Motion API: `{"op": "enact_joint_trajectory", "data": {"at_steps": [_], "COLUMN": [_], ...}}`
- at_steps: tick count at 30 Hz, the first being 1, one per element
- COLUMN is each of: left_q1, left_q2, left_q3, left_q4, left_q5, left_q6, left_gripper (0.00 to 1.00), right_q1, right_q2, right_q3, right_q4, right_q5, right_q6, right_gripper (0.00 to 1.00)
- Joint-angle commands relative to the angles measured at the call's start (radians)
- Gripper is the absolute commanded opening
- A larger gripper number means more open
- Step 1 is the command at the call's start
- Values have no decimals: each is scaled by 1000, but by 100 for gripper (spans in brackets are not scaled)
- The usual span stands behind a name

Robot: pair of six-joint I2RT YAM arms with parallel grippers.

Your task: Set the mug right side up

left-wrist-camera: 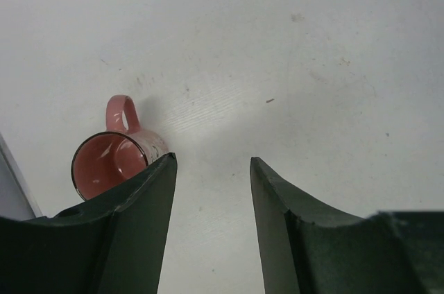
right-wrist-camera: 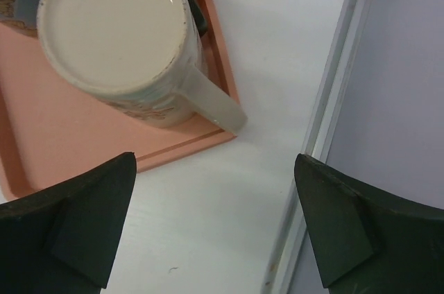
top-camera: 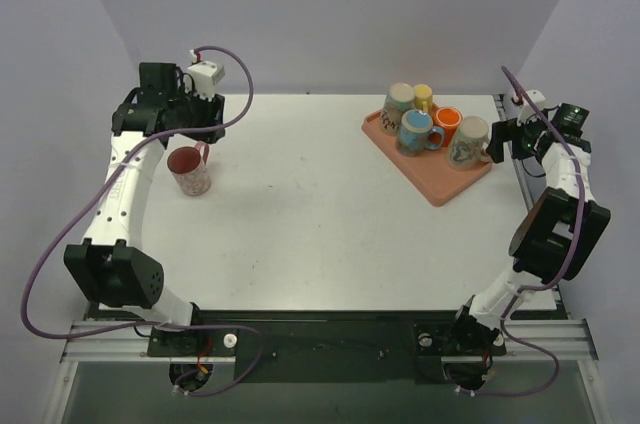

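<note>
Two arms rise from the bottom edge of the top view: the left arm (top-camera: 118, 206) bends up the left side, the right arm (top-camera: 560, 229) up the right. Between them the white table (top-camera: 320, 234) offers open room across the middle. Upper left, near the table's left edge, the pink mug (top-camera: 189, 170) stands upright, handle toward the far side; the left jaws hang just beyond it, parted, gripping nothing. Upper right, a salmon tray (top-camera: 440, 189) sits angled, carrying five mugs. Nearest its corner, the cream mug (right-wrist-camera: 114, 27) rests base up, an orange mug (top-camera: 447, 122) just behind, its handle pointing toward a metal rail (right-wrist-camera: 333, 100) along the table's right edge. The right jaws hover wide apart and empty beside that corner.
</note>
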Motion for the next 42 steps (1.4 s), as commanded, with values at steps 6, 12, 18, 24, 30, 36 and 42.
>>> {"op": "enact_joint_trajectory", "data": {"at_steps": [6, 12, 18, 24, 30, 36, 42], "left_q1": [-3, -15, -34, -54, -61, -63, -66], "left_q2": [-143, -128, -111, -112, -106, -105, -97], "left_q3": [-93, -76, -73, -61, -42, -61, -73], "left_q4": [165, 241, 262, 267, 289, 308, 348], "left_q5": [83, 95, 85, 89, 72, 65, 52], "left_q6": [87, 41, 54, 77, 94, 117, 110], "left_gripper": [57, 57, 56, 55, 55, 54, 54], "right_q1": [-26, 25, 57, 51, 105, 123, 135], "right_q2": [239, 268, 308, 322, 353, 366, 340], "right_q3": [262, 302, 346, 380, 423, 426, 397], "right_q4": [-360, -359, -356, -354, -440, -506, -532], "right_q5": [-133, -47, 36, 38, 48, 16, -24], "right_q6": [-439, -448, -445, -459, -507, -540, -542], "right_gripper": [73, 73, 74, 77, 77, 71, 61]}}
